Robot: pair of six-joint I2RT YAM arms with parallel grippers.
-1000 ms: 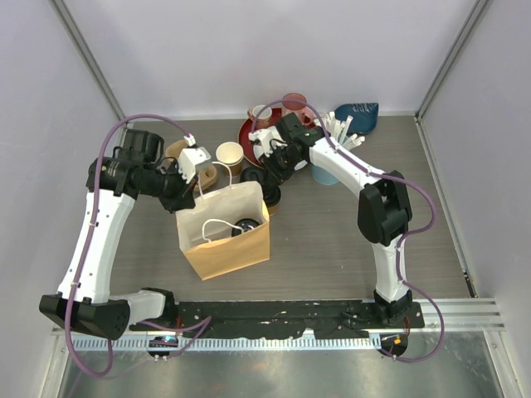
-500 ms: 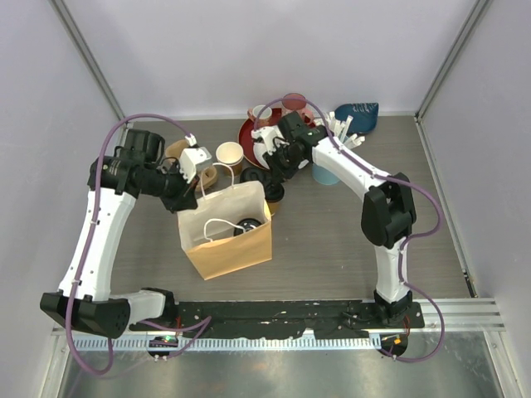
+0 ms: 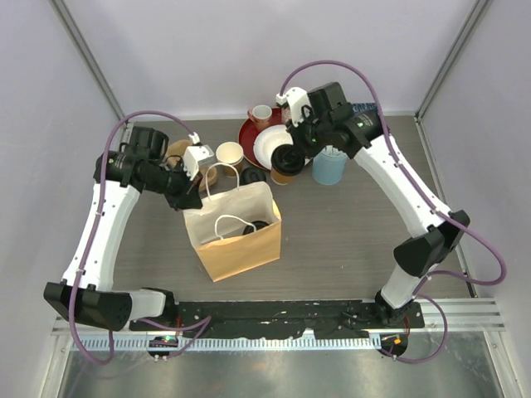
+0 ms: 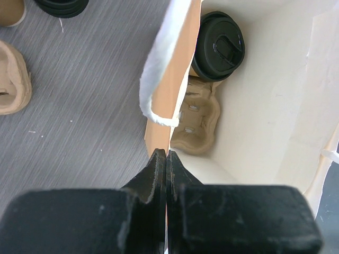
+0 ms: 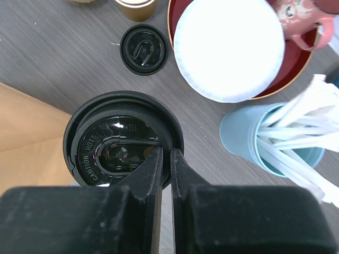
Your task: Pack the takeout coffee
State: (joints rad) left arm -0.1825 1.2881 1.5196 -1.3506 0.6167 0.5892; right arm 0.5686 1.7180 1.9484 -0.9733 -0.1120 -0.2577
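One takeout coffee cup [image 5: 123, 140], tan with a black lid, hangs above the table; my right gripper [image 5: 166, 151] is shut on its lid rim. From above, that cup [image 3: 286, 160] and the right gripper [image 3: 292, 154] are just beyond the brown paper bag [image 3: 238, 235]. My left gripper [image 4: 166, 154] is shut on the bag's upper edge [image 4: 168, 79], seen from above at the bag's far left corner, left gripper [image 3: 189, 199]. Inside the bag another lidded cup [image 4: 218, 45] sits in a pulp carrier [image 4: 198, 116]. An unlidded tan cup [image 3: 229, 155] stands behind the bag.
A loose black lid [image 5: 143, 49] lies on the table behind the bag. A red tray [image 3: 248, 133] holds a white plate [image 5: 229, 47] and a pink mug [image 5: 302, 18]. A light-blue cup of straws [image 3: 329, 166] stands right of the held cup. A pulp carrier [image 4: 10, 79] lies at left.
My right gripper closed on the lidded cup's rim and rose off the table with it, swinging right. The bag shifted slightly right with my left gripper.
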